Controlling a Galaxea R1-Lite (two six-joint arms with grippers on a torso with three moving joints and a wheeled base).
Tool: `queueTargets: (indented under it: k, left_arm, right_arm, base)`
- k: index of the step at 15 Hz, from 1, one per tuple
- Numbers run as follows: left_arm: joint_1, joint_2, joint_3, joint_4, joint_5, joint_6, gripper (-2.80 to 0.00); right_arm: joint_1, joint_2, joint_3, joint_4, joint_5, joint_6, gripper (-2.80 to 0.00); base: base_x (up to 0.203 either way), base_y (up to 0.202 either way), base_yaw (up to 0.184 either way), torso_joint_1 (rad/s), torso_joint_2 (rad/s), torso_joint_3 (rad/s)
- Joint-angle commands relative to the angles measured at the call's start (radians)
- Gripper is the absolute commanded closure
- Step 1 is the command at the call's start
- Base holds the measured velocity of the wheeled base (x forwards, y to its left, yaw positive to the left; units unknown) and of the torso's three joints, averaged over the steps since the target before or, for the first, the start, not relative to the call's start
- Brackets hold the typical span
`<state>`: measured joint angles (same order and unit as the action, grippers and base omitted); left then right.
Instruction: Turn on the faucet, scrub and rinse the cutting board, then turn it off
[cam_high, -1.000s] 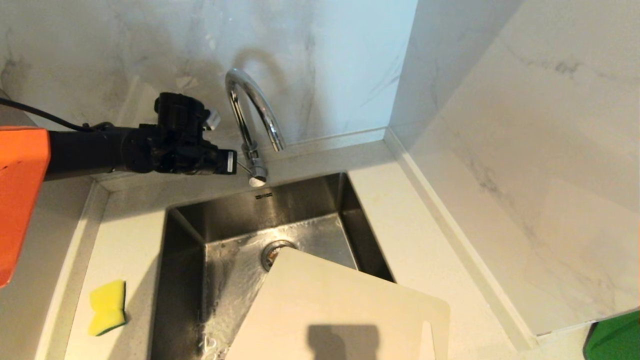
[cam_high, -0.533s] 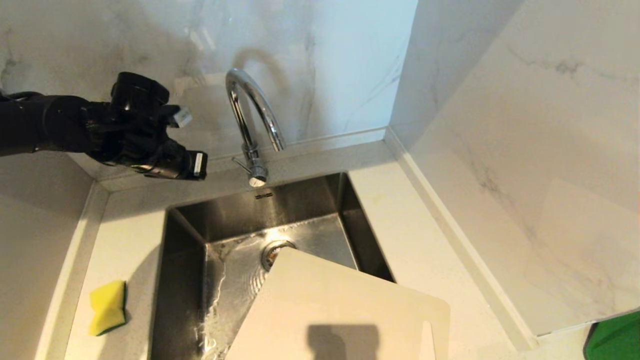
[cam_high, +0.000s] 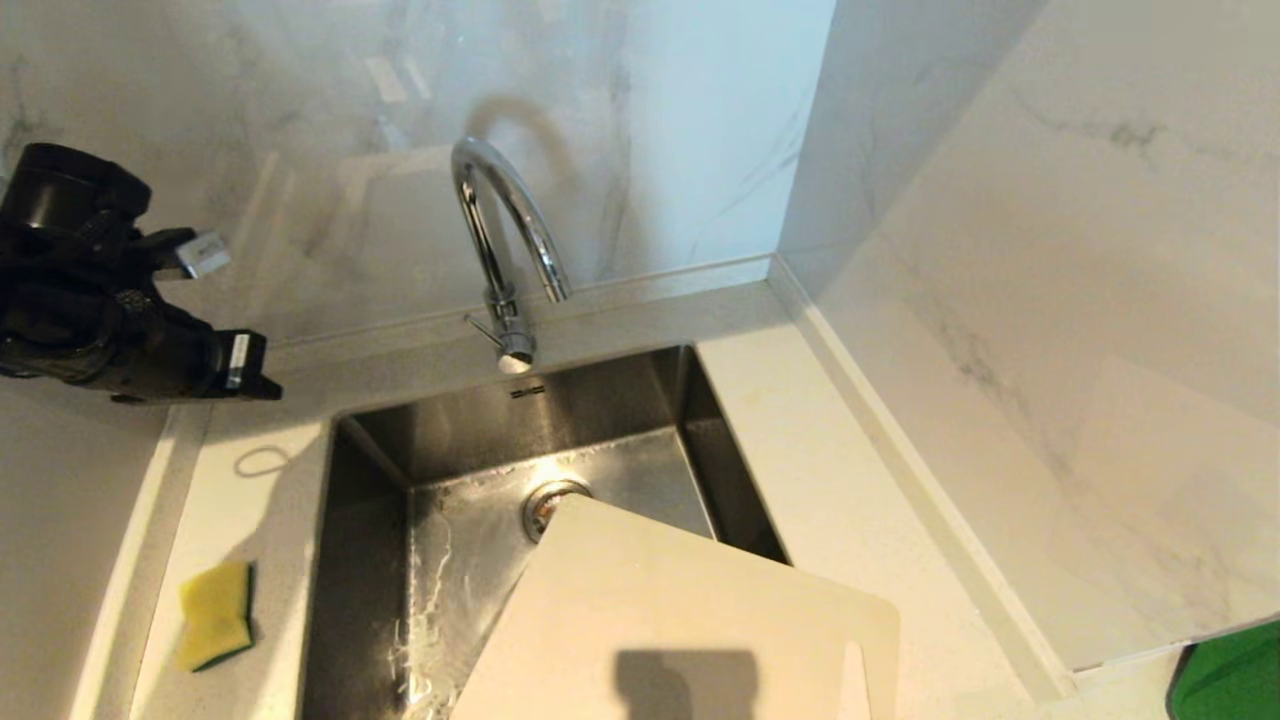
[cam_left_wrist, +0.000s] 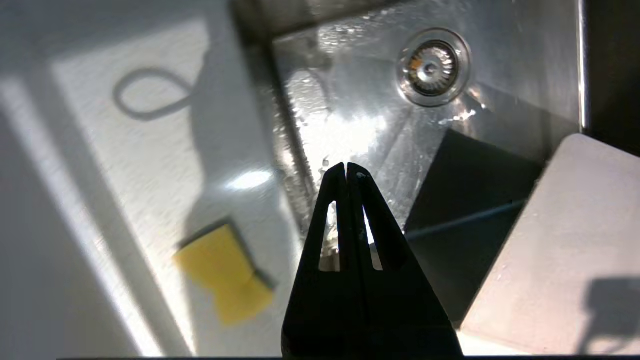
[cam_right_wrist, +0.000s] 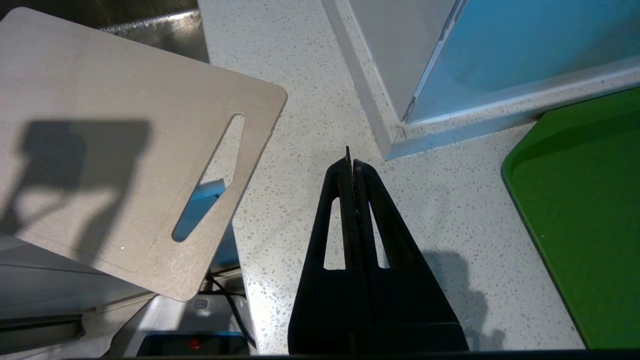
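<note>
Two tools show, both clenched on nothing. The left tool (cam_left_wrist: 346, 172) hangs at the far left above the worktop (cam_high: 250, 520), well apart from the faucet (cam_high: 505, 240), with the sponge (cam_high: 214, 614) below and nearer the robot. The right tool (cam_right_wrist: 350, 160) sits parked over the worktop just beside the board's (cam_high: 680, 620) slot end, near a green tray (cam_right_wrist: 585, 210).

The board lies across the sink with one corner out above the sink (cam_high: 380, 520) floor, and its slot end overhangs the worktop's front edge. The sink floor is wet and water ripples along its left side; no stream from the spout can be made out.

Risks, as I judge them: the board is only laid across the sink, so a hard scrub near its overhanging end could tip or slide it. The sponge is low and soft; fingers that open late or come down off-centre would push it along the wet worktop instead of gripping it.
</note>
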<state>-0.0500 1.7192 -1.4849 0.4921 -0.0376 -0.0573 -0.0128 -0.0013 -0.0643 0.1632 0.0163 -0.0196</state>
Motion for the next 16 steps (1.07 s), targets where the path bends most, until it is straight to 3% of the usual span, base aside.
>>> queueTargets:
  k: [1,6,12,16]
  left_arm:
    - [0.076,-0.085,0.069,0.002,-0.033,0.002,0.0]
    - [0.079,-0.261,0.206,-0.014,-0.043,0.01,0.0]
    - [0.066,-0.714,0.8,-0.319,-0.019,0.07,0.0]
    - [0.064,-0.934,1.087,-0.534,0.026,0.09,0.0]
  right_arm:
    - [0.0,0.0,0.0,0.001,0.001,0.0,0.0]
    - [-0.001,0.0,0.0,0.001,0.001,0.0,0.0]
    - [-0.005,0.0,0.0,0.001,0.001,0.0,0.0]
    - [0.0,0.0,0.0,0.001,0.001,0.0,0.0]
  base:
    - [0.0,0.0,0.0,0.0,0.0,0.0]
    - [0.0,0.0,0.0,0.0,0.0,0.0]
    - [0.0,0.0,0.0,0.0,0.0,0.0]
    - [0.0,0.0,0.0,0.0,0.0,0.0]
